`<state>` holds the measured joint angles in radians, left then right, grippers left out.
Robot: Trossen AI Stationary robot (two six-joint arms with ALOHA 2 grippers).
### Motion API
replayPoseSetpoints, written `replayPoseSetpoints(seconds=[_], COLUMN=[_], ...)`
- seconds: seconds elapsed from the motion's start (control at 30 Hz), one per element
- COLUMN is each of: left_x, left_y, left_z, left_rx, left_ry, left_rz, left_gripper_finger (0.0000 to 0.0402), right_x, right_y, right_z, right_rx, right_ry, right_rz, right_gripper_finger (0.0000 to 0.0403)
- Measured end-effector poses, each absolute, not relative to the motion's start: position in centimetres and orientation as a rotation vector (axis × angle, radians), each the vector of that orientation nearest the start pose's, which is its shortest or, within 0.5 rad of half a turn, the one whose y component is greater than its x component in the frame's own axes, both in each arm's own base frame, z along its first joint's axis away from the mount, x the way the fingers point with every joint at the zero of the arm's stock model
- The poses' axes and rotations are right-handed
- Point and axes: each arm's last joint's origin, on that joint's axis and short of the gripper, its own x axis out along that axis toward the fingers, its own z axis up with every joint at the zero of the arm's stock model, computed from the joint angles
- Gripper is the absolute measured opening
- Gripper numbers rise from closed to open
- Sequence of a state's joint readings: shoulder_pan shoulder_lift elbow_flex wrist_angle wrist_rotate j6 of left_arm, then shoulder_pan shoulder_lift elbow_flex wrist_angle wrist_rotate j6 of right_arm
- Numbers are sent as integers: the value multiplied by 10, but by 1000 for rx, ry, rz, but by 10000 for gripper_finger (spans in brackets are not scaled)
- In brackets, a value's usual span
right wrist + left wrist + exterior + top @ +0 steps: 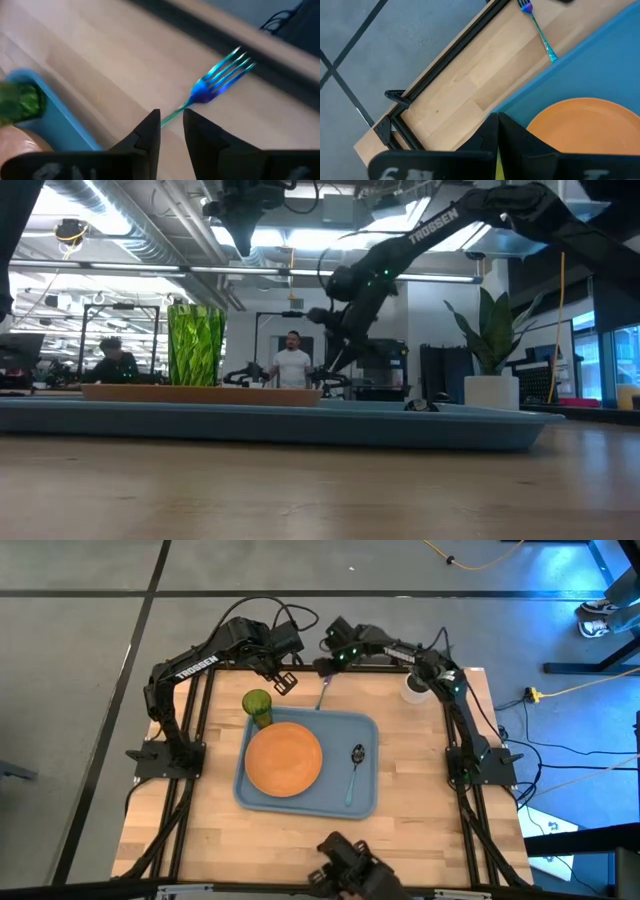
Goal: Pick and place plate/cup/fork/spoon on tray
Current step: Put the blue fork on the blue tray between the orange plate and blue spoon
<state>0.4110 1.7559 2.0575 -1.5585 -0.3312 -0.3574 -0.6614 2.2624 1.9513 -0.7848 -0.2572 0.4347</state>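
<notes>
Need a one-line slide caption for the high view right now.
Plate, spoon and cup sit on the tray; right gripper hovers at the fork on the table.

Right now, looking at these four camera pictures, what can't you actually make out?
- High view: whether the right gripper touches the fork; too small.
- Low view: the fork, behind the tray rim.
- Left wrist view: the cup, hidden by the left gripper; the plate is cut off.
- Right wrist view: fork blurred.

Plate (pixel 284 759), cup (pixel 257 706), spoon (pixel 355 770) on tray (pixel 363 802); fork (pixel 323 690) outside.
</notes>
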Motion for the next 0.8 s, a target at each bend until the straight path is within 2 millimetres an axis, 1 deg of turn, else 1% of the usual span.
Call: replayPoseSetpoints(seconds=[0.07, 0.13, 0.27, 0.37, 0.6, 0.67, 0.8], left_x=[284, 284, 284, 284, 285, 285, 285], left_y=[134, 134, 134, 134, 134, 135, 134], left_z=[403, 403, 403, 403, 403, 403, 403], left_rx=[-348, -351, -351, -352, -363, -373, -375], left_ry=[1153, 1152, 1152, 1151, 1137, 1131, 1130], left_rz=[865, 867, 867, 868, 876, 883, 884], left_gripper_finger=[0, 0, 0, 0, 0, 0, 0], right_x=[380, 372, 357, 351, 353, 354, 357], right_y=[-301, -312, -326, -331, -336, -337, -338], right_z=[212, 214, 210, 206, 206, 199, 179], right_rx=[885, 885, 897, 867, 806, 818, 819], right_ry=[892, 877, 879, 900, 858, 871, 917], right_rz=[-599, -600, -563, -549, -558, -552, -539], right_gripper_finger=[88, 88, 88, 88, 88, 88, 88])
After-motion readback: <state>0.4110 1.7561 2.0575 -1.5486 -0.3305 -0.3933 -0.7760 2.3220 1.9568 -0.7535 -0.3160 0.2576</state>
